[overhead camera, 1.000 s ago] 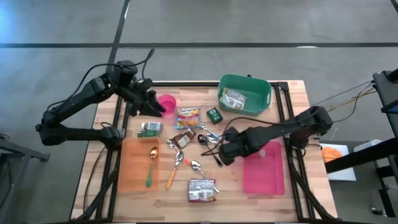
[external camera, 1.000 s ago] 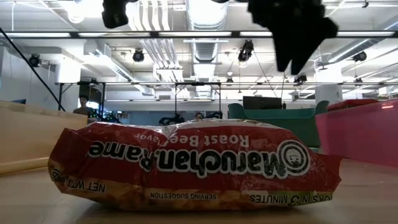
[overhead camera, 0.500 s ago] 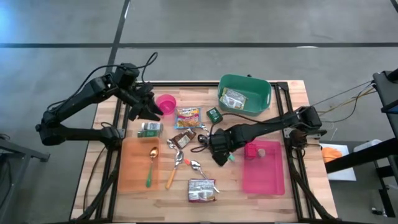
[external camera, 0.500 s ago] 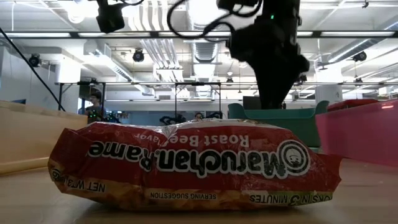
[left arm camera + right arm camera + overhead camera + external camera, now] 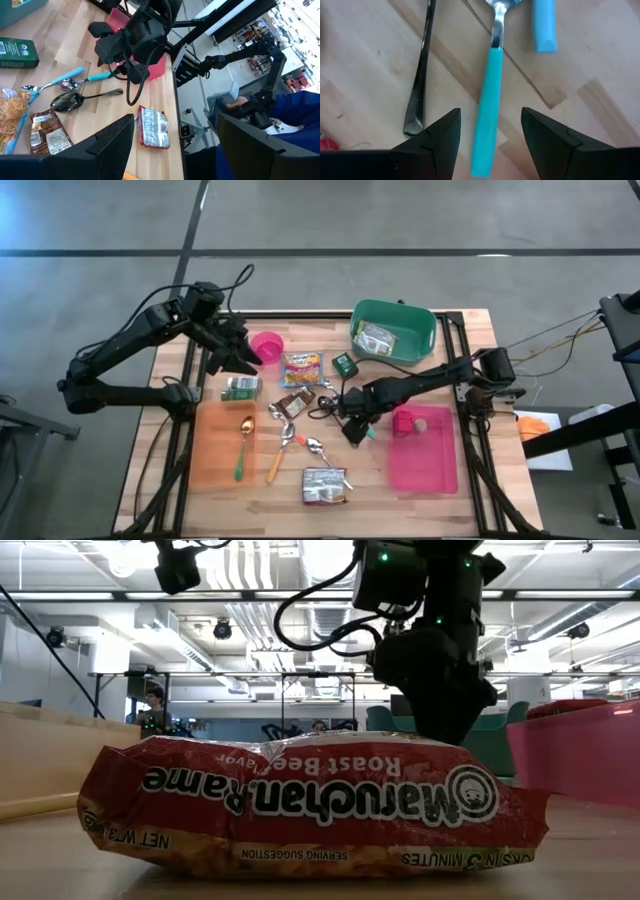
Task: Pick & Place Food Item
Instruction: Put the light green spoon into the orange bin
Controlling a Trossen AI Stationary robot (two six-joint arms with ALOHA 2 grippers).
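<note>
My right gripper (image 5: 352, 424) is open and low over the cluster of spoons at the table's middle. In the right wrist view its two fingers stand on either side of a teal-handled spoon (image 5: 488, 95); whether they touch it I cannot tell. A black spoon handle (image 5: 420, 75) lies beside it. My left gripper (image 5: 240, 358) is open and empty at the far left, next to the pink cup (image 5: 267, 345). Food items lie flat on the table: a red ramen packet (image 5: 302, 368), a brown packet (image 5: 297, 401), a green box (image 5: 345, 364), a can (image 5: 241, 387) and a packet (image 5: 325, 485) near the front edge.
A green bin (image 5: 420, 328) holding a packet stands at the back edge, a little right of centre. A pink tray (image 5: 425, 465) lies to the right of my right gripper. An orange board (image 5: 215, 460) with a spoon lies at the near left. Several spoons (image 5: 290, 438) lie mid-table.
My right gripper has gone toward the table's left edge and down, from above the pink tray's edge to just above the spoons, its arm stretching out across the table.
</note>
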